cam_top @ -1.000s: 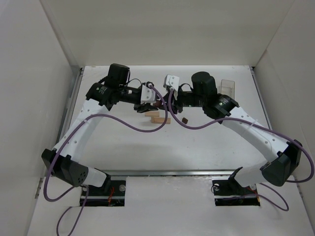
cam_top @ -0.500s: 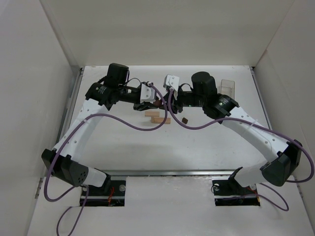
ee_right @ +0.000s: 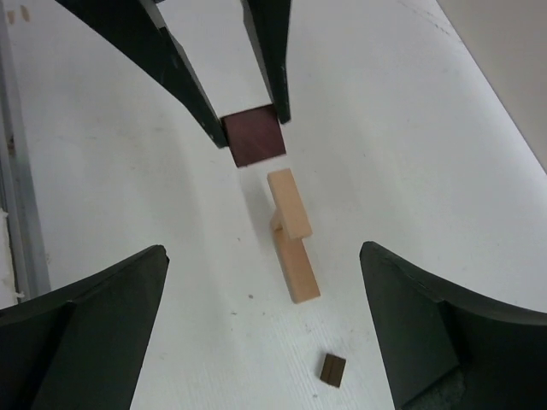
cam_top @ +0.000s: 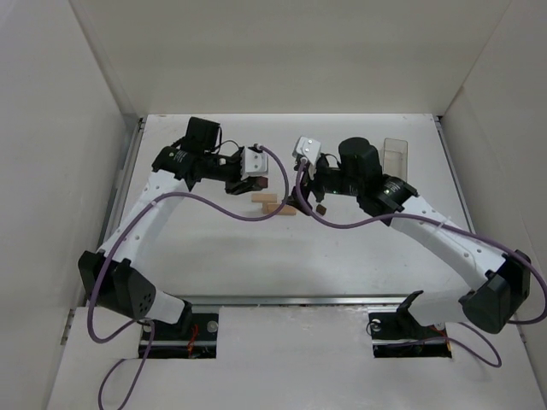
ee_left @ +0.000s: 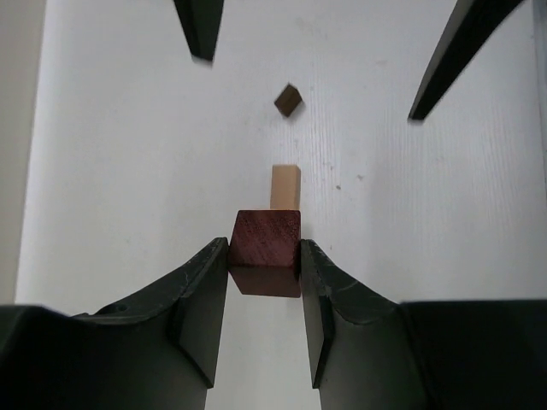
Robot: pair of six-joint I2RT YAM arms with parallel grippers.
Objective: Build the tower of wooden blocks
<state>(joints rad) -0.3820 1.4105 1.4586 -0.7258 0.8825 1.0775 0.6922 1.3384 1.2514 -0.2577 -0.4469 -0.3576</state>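
Stretching between white walls, the white tabletop is carrying two stacked tan bars and, nearby, a small dark piece. A clear box is standing far right, its contents unclear. The left pincer is pinching a reddish-brown block beside the bars; the right pincer is hanging spread wide.
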